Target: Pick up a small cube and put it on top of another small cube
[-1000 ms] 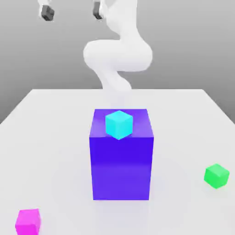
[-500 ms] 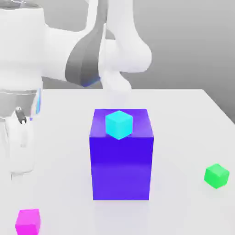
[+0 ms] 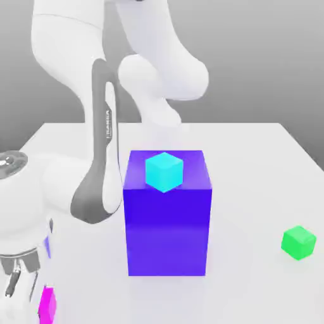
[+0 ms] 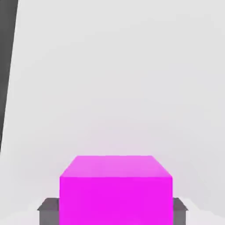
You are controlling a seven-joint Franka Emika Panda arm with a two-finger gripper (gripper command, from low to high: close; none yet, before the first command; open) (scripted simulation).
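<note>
Gripper [image 4: 115,212] is down at the table's [image 3: 253,158] near corner, its grey fingers [image 4: 48,210] flanking the pink cube [image 4: 116,193] and apparently pinching it, though contact is hard to confirm. The cube sits on the table, unlifted. Farther back, the cyan cube [image 3: 164,171] tops the blue block [image 3: 167,228]; the green cube [image 3: 298,242] lies apart. Lifting and stacking remain.
</note>
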